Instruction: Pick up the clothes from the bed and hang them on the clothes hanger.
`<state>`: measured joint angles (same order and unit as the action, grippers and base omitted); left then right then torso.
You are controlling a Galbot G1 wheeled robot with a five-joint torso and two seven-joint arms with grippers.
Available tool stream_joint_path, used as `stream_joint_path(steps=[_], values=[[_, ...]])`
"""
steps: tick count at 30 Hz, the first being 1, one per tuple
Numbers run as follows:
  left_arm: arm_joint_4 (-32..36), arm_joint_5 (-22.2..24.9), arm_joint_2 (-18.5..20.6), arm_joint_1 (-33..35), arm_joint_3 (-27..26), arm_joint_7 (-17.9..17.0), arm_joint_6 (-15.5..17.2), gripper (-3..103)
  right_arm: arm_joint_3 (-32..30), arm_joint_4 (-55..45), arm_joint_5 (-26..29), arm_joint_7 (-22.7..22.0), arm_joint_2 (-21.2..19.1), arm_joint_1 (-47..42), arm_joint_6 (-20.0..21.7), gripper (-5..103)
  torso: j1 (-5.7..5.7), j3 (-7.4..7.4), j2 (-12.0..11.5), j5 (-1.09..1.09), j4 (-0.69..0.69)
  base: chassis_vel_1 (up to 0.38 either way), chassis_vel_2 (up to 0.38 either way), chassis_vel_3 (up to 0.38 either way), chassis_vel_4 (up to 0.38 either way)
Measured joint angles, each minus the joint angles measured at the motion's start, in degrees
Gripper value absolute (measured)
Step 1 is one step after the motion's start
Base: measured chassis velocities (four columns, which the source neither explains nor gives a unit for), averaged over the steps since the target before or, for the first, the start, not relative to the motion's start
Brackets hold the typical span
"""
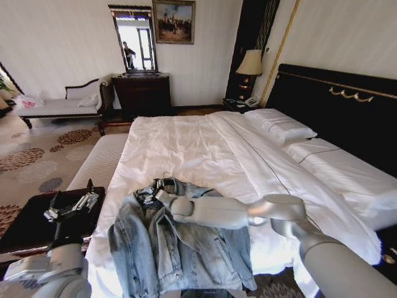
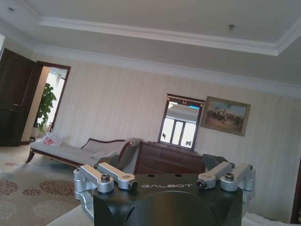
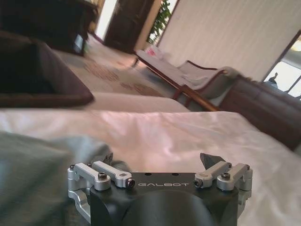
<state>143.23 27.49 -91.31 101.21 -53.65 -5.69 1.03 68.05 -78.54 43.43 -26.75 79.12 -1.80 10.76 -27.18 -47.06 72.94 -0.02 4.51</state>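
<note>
The right end effector [image 1: 155, 191], fingers spread wide and gripping nothing, moved over the collar of the denim jacket [image 1: 180, 248] on the white bed [image 1: 205, 149], carpeted bedroom beyond.

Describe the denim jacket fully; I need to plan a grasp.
The denim jacket is faded light blue and lies spread front-up, rumpled, at the foot end of the white bed, its hem reaching the mattress edge. A thin hanger hook shows at the collar. The right gripper is moving over the collar.
</note>
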Motion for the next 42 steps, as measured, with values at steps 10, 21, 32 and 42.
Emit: stream_joint_path(steps=[10,21,32,42], values=[[0.0,0.3,0.3,-0.7,0.2,-0.3,0.1,100,1.5,19.2,-14.8,-2.1,6.9,-0.6,4.7,100,0.0,0.0,0.0,0.01,0.0,0.0,0.0,0.0,0.0],[0.0,0.3,0.7,-1.4,0.2,-0.4,0.2,100,5.5,26.9,-19.0,1.8,8.3,-0.9,5.5,100,0.01,0.0,0.0,0.02,0.01,0.0,0.0,0.0,0.0],[-0.2,0.4,0.7,-1.8,0.1,-0.5,0.2,100,9.6,33.2,-25.4,-2.8,13.2,-2.8,13.8,100,0.01,0.0,0.0,0.02,-0.03,0.0,0.0,0.0,0.0],[-0.9,1.2,1.0,-2.3,-0.4,-0.7,0.1,100,11.8,34.7,-22.2,-3.7,13.2,-3.3,21.8,100,0.01,0.01,0.0,0.03,0.0,0.0,0.0,0.0,0.0]])
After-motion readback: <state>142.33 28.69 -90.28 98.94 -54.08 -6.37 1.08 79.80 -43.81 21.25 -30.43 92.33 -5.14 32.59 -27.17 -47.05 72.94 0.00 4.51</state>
